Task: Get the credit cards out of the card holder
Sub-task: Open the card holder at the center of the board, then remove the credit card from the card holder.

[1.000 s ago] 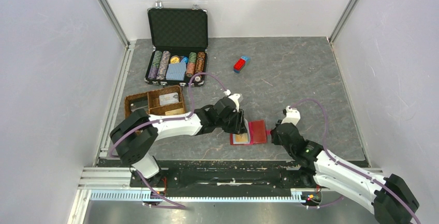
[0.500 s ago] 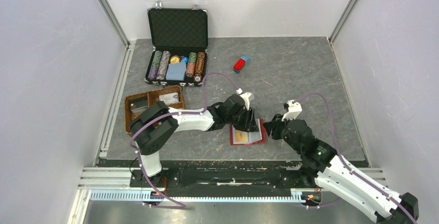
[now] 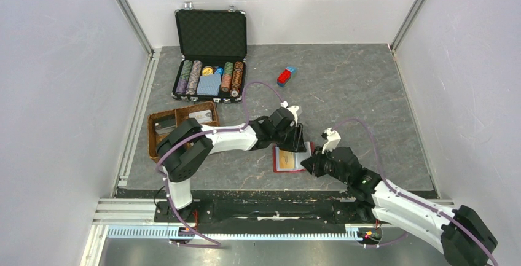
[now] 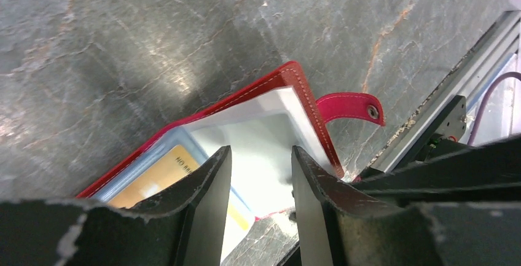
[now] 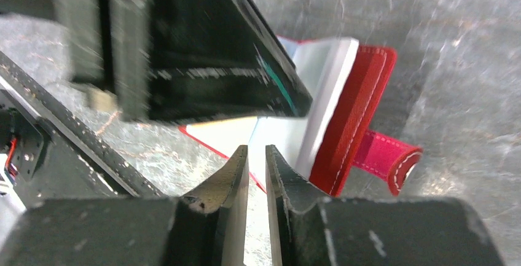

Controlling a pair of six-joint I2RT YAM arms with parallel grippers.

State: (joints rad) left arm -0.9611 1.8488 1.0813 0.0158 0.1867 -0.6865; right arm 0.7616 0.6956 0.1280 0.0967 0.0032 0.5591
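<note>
The dark red card holder point(image 3: 277, 168) lies open on the table near its front edge, with pale sleeves showing. In the left wrist view it point(image 4: 289, 77) holds a yellow card point(image 4: 156, 177) in a pale blue sleeve, and its strap point(image 4: 350, 106) sticks out to the right. My left gripper point(image 3: 299, 141) is open, its jaws over the pale sleeve point(image 4: 261, 155). My right gripper point(image 3: 307, 166) is at the holder's near right corner. Its fingers point(image 5: 257, 152) are almost together, with only a thin slit, at the edge of the pale sleeves beside the red cover point(image 5: 353, 125). I cannot see anything held.
An open black case of poker chips point(image 3: 209, 69) stands at the back left. A wooden tray point(image 3: 161, 120) sits left of the arms. A red-and-blue block point(image 3: 285, 75) lies at the back. The metal front rail point(image 3: 276, 207) runs close in front of the holder.
The holder has been opened, showing pale sleeves. My left gripper moved right onto its far edge. My right gripper swung from the holder's right side to its near right corner.
</note>
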